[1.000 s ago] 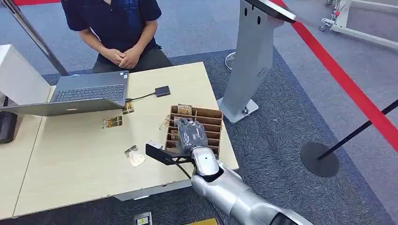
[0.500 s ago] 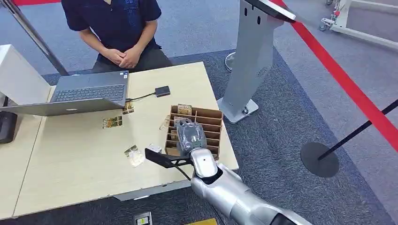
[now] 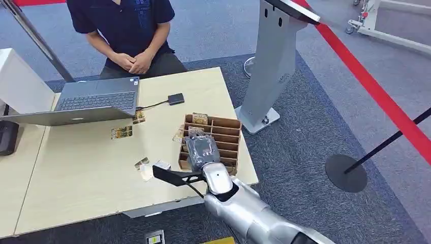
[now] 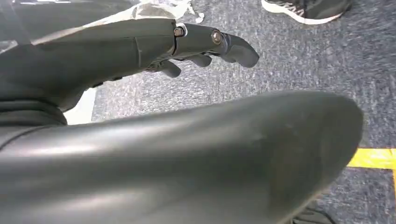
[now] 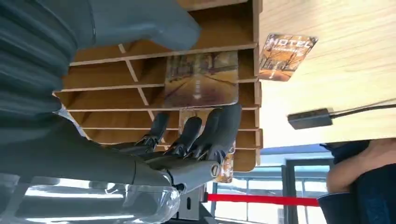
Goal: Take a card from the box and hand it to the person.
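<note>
Right hand (image 3: 202, 148) hovers over box (image 3: 229, 133), card (image 5: 201, 79) standing upright.

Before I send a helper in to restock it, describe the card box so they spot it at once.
On the light wooden table, look to the corner furthest from the laptop, beside the grey kiosk stand. The card box is an open-topped brown holder split by slats into narrow rows, with the robot's right hand over it; nothing else there is slotted.

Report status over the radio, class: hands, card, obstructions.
Right hand over the slotted box, fingers at a card, grip unconfirmed. Left hand hanging, empty. Nothing blocking.
</note>
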Controlling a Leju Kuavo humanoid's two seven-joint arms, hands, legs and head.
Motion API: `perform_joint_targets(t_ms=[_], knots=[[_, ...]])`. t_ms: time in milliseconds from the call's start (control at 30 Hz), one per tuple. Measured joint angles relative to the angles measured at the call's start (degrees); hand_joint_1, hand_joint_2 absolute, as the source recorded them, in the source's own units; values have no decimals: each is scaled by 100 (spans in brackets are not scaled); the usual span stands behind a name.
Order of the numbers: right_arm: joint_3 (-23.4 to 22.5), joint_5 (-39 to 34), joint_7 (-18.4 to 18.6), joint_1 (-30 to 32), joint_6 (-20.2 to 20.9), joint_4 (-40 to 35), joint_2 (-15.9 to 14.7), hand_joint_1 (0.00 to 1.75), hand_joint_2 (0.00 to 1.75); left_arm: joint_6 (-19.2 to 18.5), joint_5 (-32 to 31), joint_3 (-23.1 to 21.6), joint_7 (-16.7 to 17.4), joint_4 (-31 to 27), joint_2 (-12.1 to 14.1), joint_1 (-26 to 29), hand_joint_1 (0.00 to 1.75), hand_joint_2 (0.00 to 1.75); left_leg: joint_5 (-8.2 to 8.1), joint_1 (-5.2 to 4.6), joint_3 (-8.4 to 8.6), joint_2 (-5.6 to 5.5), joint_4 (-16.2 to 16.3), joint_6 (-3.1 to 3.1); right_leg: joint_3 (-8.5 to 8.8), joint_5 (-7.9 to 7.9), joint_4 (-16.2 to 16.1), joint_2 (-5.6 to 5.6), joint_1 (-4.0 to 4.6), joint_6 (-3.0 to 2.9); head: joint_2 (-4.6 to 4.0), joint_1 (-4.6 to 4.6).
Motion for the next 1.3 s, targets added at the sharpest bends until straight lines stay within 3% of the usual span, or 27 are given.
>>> perform_joint_targets(t_ms=[333, 967, 1300], knots=[[35, -2, -9, 1, 28, 7, 48, 79, 175, 22, 18, 74, -2, 0, 0, 0, 0, 0, 0, 0, 0, 0, 0, 0, 0, 0, 0, 0, 0, 0, 0, 0], [87, 7, 26, 2, 46, 7, 59, 66, 175, 33, 11, 96, 2, 0, 0, 0, 0, 0, 0, 0, 1, 0, 0, 0, 0, 0, 0, 0, 0, 0, 0, 0], [90, 133, 245, -3, 31, 15, 53, 65, 175, 50, 7, 96, 4, 0, 0, 0, 0, 0, 0, 0, 1, 0, 0, 0, 0, 0, 0, 0, 0, 0, 0, 0]])
